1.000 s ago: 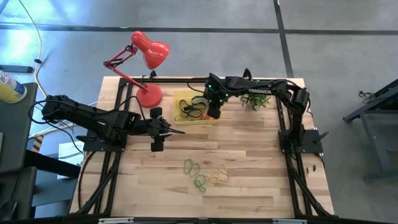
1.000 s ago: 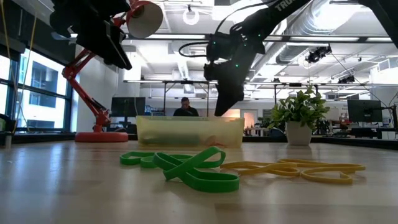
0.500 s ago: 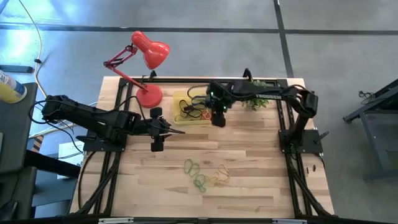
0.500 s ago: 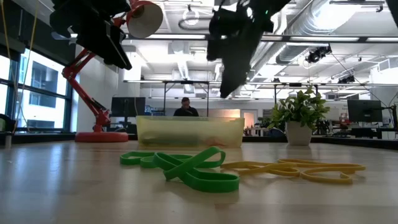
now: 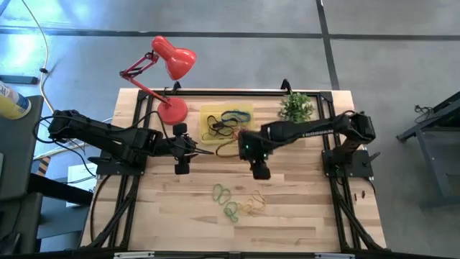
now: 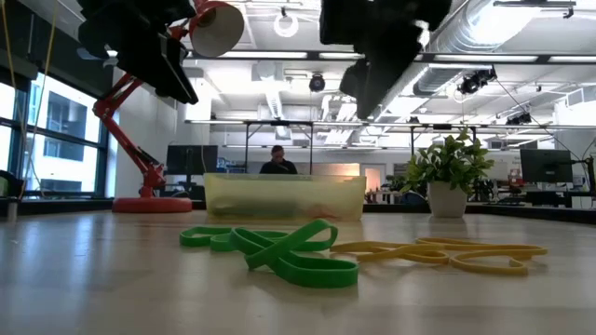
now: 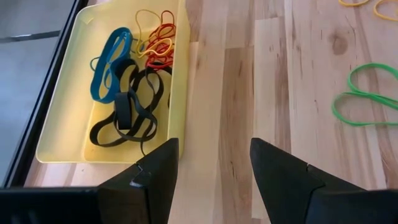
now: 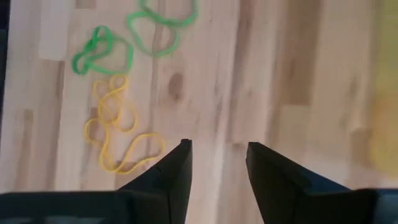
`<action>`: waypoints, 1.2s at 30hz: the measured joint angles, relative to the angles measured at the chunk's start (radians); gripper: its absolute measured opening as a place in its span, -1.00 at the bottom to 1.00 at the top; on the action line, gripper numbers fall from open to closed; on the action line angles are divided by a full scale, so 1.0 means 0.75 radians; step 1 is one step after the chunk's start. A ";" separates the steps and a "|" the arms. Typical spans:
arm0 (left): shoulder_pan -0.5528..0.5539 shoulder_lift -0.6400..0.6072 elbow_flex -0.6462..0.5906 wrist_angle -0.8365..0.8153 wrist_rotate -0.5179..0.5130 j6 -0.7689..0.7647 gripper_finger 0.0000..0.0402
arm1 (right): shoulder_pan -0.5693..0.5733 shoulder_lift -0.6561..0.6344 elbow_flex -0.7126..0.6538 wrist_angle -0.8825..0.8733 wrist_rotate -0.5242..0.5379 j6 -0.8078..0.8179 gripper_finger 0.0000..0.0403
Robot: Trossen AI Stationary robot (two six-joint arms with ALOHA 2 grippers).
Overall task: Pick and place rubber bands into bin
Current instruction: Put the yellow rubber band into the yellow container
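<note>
Several rubber bands (image 5: 236, 201) lie loose on the counter (image 5: 302, 208): green loops and, just beside them, thin yellow-orange ones, well apart from the bin (image 5: 226, 124). Bin sits near the counter's far edge, beside the red lamp (image 5: 171, 79), already holding black, blue, red and yellow bands.

Right pincer (image 5: 260, 170) hangs between bin and loose pile, jaws parted, nothing between them in its wrist view. Left pincer (image 5: 199, 150) waits near the bin's front corner, jaws apart, empty.

Risks you should watch, as I judge them:
- Green and yellow loops overlap. Closing on the tangle may lift two or three at once, and a trailing one could drop short of the bin.
- Bands lie flat and thin. If you come down too high the fingers shut on air; too low and they scrape the wood.
- Left arm stands close to the bin's front edge; the carry path back could pass near it.
- Floppy loop may snag on the bin wall and hang outside.
</note>
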 joint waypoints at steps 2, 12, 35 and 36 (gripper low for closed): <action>0.000 0.000 0.000 -0.002 0.008 0.001 -0.06 | 0.041 0.001 -0.035 0.019 0.003 0.083 -0.32; 0.000 0.000 -0.001 -0.069 0.112 0.190 -0.06 | 0.353 -0.156 -0.392 0.485 0.360 0.773 -0.31; 0.000 0.001 -0.001 0.077 0.141 -0.121 -0.06 | 0.814 -0.170 -0.713 0.688 0.799 1.123 -0.34; 0.000 0.001 -0.001 0.078 0.141 -0.121 -0.06 | 0.792 -0.157 -0.713 0.695 0.791 1.121 -0.34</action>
